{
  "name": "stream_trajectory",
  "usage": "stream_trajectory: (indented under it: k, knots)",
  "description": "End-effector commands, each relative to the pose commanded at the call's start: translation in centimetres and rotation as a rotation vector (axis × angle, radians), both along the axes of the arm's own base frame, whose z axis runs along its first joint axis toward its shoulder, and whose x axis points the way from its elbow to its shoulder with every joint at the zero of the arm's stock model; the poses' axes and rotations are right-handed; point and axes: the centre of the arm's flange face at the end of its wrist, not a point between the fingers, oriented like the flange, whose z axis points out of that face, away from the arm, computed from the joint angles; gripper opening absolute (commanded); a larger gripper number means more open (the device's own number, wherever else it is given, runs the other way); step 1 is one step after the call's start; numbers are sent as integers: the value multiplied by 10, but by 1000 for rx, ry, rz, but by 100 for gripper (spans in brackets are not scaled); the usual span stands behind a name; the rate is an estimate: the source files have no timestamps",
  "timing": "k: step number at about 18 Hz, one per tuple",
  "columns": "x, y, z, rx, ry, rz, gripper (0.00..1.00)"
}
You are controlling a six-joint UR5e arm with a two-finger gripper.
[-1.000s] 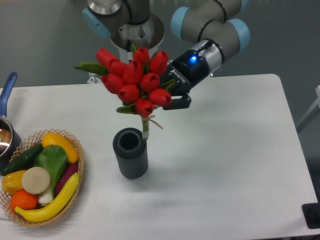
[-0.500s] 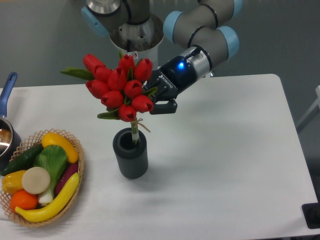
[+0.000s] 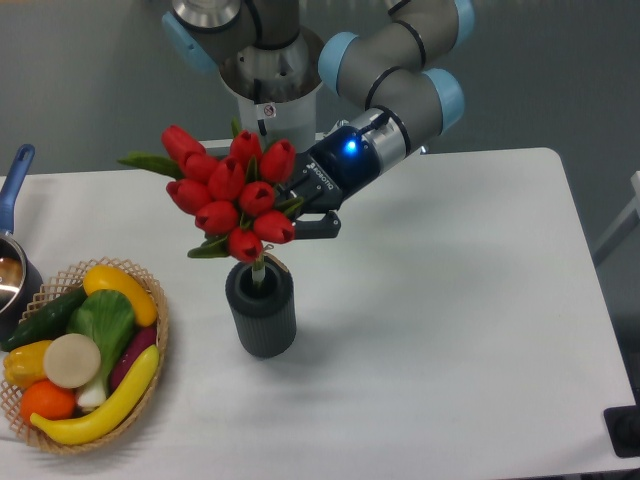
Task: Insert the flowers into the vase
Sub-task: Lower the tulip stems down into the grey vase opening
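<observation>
Lower than half a second ago, the flowers [image 3: 228,195] have come down and a little left, so that the pale stem now dips into the mouth of the vase [image 3: 261,307] instead of hanging just above its rim. The hand [image 3: 297,212] has followed them down and left, arm leaning in from the upper right.

At the far left edge a blue-handled pot [image 3: 14,245] is cut off by the frame; only its handle and a slice of its rim show. Just beside it, a wicker basket [image 3: 153,296] holds vegetables and fruit, its bottom-left part running out of view. Nothing there has shifted.

The vase stands upright on the white table [image 3: 450,330], right of the basket and apart from it. The flowers tilt slightly left above it, red heads bunched, a green leaf sticking out to the left. The hand is closed on the bunch from the right side, though the blooms hide most of its fingers and the exact grip point is hard to make out. How deep the stem sits inside the vase cannot be told.
</observation>
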Motion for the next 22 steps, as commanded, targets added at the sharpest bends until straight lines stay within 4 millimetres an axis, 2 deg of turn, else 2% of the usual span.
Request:
stream_trajectory:
  k: [9,15,22]
  knots:
    - [2,1,-35,-20,18,-3,22]
    - [-1,3,-67,-26,33,-6,23]
    - [1,2,-82,-31,32,-8,23]
